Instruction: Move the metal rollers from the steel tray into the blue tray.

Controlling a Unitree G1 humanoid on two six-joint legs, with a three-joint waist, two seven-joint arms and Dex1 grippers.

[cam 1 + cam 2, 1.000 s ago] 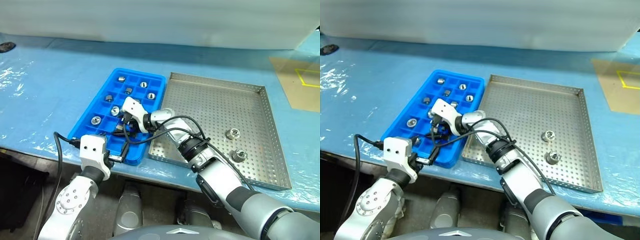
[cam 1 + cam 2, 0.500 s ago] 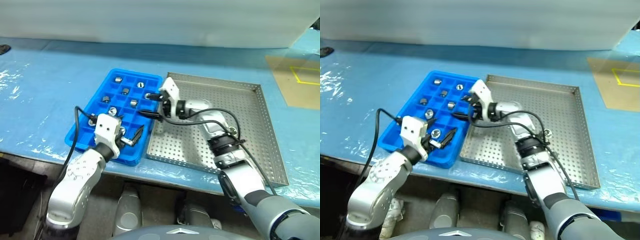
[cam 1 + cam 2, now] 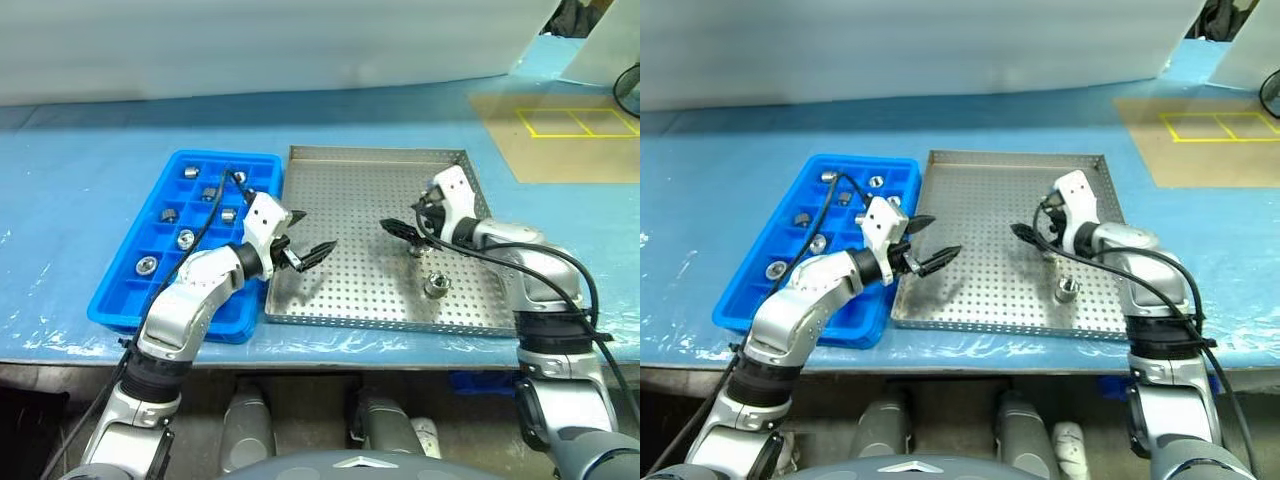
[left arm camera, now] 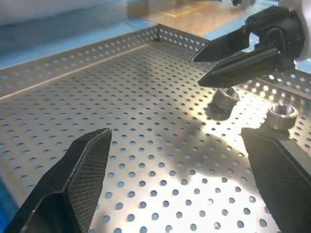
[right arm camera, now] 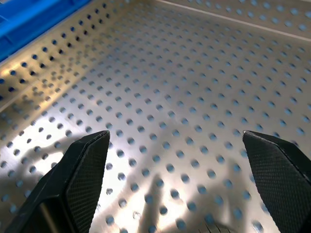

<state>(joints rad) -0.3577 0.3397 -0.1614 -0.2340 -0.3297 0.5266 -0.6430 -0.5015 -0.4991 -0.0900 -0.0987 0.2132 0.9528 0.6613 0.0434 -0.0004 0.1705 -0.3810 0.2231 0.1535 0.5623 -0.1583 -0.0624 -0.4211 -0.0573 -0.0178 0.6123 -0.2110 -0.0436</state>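
Metal rollers: 2 in steel tray (image 3: 370, 180), right half — 1 (image 3: 435, 285) near front rim, other (image 3: 417, 247) just under right gripper (image 3: 402, 229). At least 8 more sit in blue tray (image 3: 120, 300) compartments. Both grippers released, jaws wide, empty. Left gripper (image 3: 308, 236) over steel tray's left edge.

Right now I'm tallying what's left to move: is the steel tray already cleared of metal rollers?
No, two metal rollers still sit on the steel tray, near the open right gripper.
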